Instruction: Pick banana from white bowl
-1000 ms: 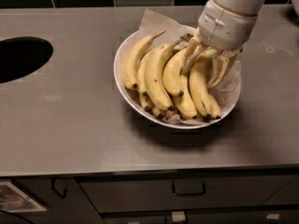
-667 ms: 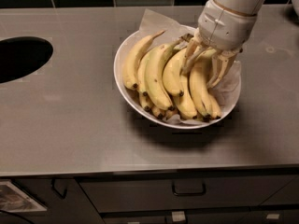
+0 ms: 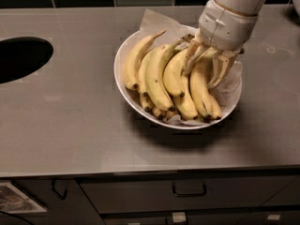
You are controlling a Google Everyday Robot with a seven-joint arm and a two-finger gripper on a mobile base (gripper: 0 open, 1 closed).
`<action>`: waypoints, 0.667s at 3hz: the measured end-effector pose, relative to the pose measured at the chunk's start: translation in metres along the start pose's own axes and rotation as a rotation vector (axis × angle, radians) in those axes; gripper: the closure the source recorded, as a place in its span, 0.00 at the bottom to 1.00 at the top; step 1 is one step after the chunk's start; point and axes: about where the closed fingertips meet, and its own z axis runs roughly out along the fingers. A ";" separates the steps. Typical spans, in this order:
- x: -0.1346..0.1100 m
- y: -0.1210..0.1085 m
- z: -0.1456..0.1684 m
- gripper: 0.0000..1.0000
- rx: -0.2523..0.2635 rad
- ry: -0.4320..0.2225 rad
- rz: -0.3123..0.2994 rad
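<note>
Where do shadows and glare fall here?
Camera view: the white bowl casts a dark shadow forward onto the counter; the steel shows only dull sheen, no harsh glare; the gripper, low among the bananas at the bowl's right side, is evenly lit.

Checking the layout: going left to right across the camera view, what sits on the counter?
Dark round opening in the counter → white bowl's left rim → leftmost banana → gripper, down among the bananas at the bowl's right side.

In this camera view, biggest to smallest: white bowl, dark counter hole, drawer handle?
White bowl
then dark counter hole (cut off at the left edge)
then drawer handle
The gripper is among the bananas at the bowl's right side.
</note>
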 end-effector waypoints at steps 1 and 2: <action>0.000 -0.007 -0.008 1.00 0.055 0.025 -0.005; -0.004 -0.007 -0.025 1.00 0.129 0.044 -0.016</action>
